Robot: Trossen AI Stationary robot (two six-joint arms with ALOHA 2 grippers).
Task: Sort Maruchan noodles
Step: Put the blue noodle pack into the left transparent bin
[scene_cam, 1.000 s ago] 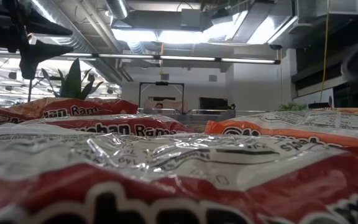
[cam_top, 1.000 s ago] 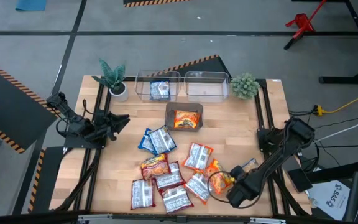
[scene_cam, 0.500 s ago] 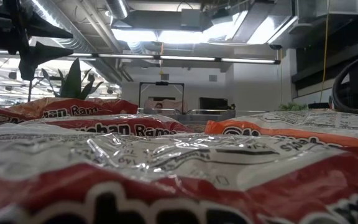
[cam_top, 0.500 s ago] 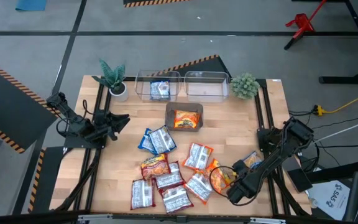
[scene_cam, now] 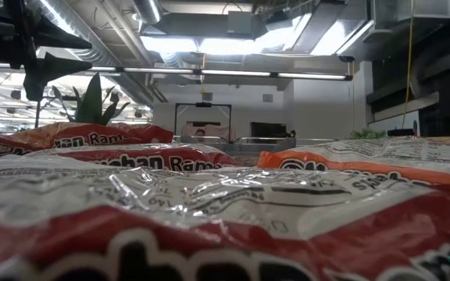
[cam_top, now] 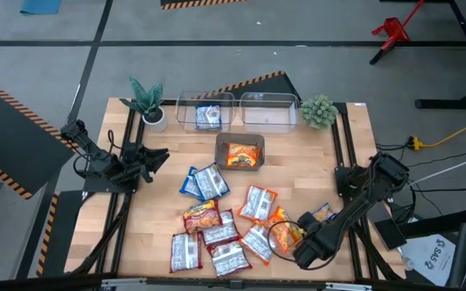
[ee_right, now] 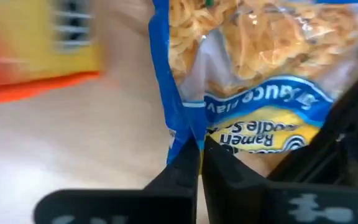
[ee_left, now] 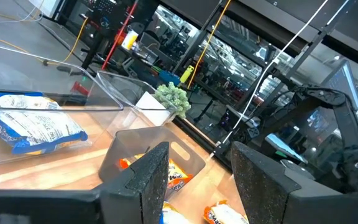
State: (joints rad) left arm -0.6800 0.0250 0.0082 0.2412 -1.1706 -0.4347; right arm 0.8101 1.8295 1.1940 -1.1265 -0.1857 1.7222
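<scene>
right gripper (ee_right: pixel 197 155): fingers pinching blue-white packet (ee_right: pixel 260 93) edge
beside: orange packet (cam_top: pixel 285 230), crowded pile (cam_top: pixel 217 234)
left gripper (ee_left: pixel 194 180): fingers spread, near plant (cam_top: pixel 146 101)

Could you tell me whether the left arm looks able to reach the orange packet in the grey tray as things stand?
Probably yes. The left gripper is open and faces the grey tray, with the orange packet lying in it uncovered and nothing between them. The right gripper, shut on a blue packet, is far off.

Twelve noodle packets (cam_top: pixel 217 234), two clear bins (cam_top: pixel 268 111), one tray (cam_top: pixel 240 142), two plants (cam_top: pixel 318 111).
</scene>
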